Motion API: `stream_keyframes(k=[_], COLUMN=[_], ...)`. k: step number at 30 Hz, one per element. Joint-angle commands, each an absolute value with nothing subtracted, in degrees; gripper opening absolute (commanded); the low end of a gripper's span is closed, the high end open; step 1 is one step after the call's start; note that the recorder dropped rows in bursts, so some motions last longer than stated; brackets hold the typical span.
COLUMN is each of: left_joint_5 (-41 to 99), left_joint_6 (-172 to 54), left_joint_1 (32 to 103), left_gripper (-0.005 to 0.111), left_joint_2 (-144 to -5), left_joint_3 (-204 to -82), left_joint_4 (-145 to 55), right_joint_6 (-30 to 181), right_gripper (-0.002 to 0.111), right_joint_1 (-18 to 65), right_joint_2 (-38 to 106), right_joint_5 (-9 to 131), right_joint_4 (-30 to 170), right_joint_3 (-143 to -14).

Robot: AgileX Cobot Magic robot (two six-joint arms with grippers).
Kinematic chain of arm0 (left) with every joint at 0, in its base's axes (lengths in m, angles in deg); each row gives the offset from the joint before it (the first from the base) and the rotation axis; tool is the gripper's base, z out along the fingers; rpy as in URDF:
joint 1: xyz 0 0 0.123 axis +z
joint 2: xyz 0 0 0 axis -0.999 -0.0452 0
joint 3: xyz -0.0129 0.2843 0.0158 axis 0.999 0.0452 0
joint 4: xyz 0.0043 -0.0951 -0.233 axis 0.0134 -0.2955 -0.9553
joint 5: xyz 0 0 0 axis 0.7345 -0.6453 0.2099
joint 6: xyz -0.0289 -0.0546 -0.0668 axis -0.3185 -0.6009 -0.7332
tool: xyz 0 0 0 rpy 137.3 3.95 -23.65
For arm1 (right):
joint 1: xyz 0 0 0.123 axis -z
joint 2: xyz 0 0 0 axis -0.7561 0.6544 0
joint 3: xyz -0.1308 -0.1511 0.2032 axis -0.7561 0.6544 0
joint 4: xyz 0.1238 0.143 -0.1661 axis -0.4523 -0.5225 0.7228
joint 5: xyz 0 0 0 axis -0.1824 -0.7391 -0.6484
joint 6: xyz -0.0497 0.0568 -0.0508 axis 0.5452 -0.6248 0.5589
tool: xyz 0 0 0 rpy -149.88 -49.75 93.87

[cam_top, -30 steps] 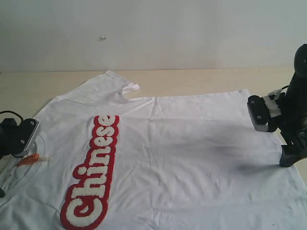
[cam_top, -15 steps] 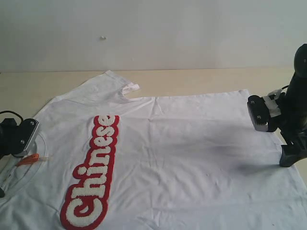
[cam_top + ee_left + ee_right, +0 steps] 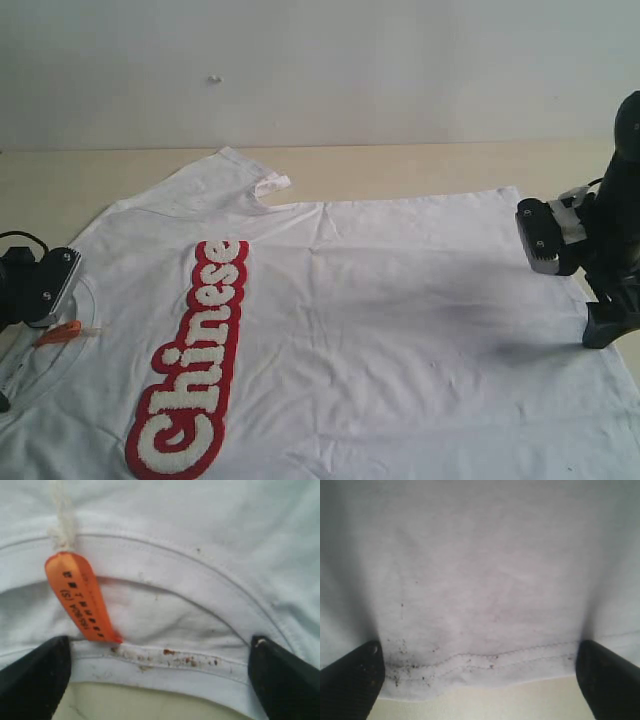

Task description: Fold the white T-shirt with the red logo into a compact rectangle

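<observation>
Shows the white T-shirt (image 3: pixel 400 330) spread flat, front up, over most of the pale table (image 3: pixel 420 165), collar toward the left arm, hem toward the right arm. Bears the red logo (image 3: pixel 195 365) as a long strip across the chest, reading "Chinese".

Cut off by the exterior view's lower edge: the near sleeve and the shirt's near side. Collar partly hidden there behind the left gripper (image 3: pixel 160 680).

Seen from the wrist: left gripper's fingers spread wide astride the ribbed neck band, gripping nothing, with the orange tag (image 3: pixel 80 597) just beside one finger. Likewise the right gripper (image 3: pixel 480 682): spread wide over the stitched hem, holding nothing. Cannot tell whether any fingertip touches cloth.

Unchanged from a second ago: no shift in shirt or arms.

Dark specks along hem and collar. Plain wall (image 3: pixel 400 70) behind.
</observation>
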State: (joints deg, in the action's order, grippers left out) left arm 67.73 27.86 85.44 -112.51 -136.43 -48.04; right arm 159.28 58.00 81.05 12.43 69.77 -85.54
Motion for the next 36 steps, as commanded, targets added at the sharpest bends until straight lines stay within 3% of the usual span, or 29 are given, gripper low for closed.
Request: stream_keyframes(k=[1,21,24,26,28,30,32,34,36], left_joint_5=[64.71,64.71,64.71,64.71,64.71,64.71,64.71,64.71,64.71], left_joint_6=[28.03,28.03,28.03,28.03,28.03,28.03,28.03,28.03,28.03], left_joint_1=[85.60,85.60,85.60,85.60,85.60,85.60,85.60,85.60,85.60], left_gripper=[0.092,0.092,0.092,0.092,0.092,0.092,0.092,0.092,0.092], left_joint_2=[-113.98,-113.98,-113.98,-113.98,-113.98,-113.98,-113.98,-113.98,-113.98], left_joint_3=[-135.89,-135.89,-135.89,-135.89,-135.89,-135.89,-135.89,-135.89,-135.89], left_joint_4=[-46.22,-46.22,-46.22,-46.22,-46.22,-46.22,-46.22,-46.22,-46.22], right_joint_6=[159.85,159.85,159.85,159.85,159.75,159.86,159.86,159.86,159.86], right_gripper=[0.105,0.105,0.101,0.088,0.062,0.030,0.011,0.000,0.000], right_joint_1=[58.12,58.12,58.12,58.12,58.12,58.12,58.12,58.12,58.12], right_joint_2=[82.54,83.69,85.00,85.75,86.25,86.25,86.25,86.25,86.25], right_joint_5=[13.16,14.19,14.67,14.95,13.80,11.55,10.63,10.24,10.24], right_joint_4=[69.27,70.58,72.98,73.54,73.86,74.72,74.70,74.70,74.70], right_joint_3=[-84.81,-84.68,-84.68,-84.68,-84.68,-84.68,-84.68,-84.68,-84.68])
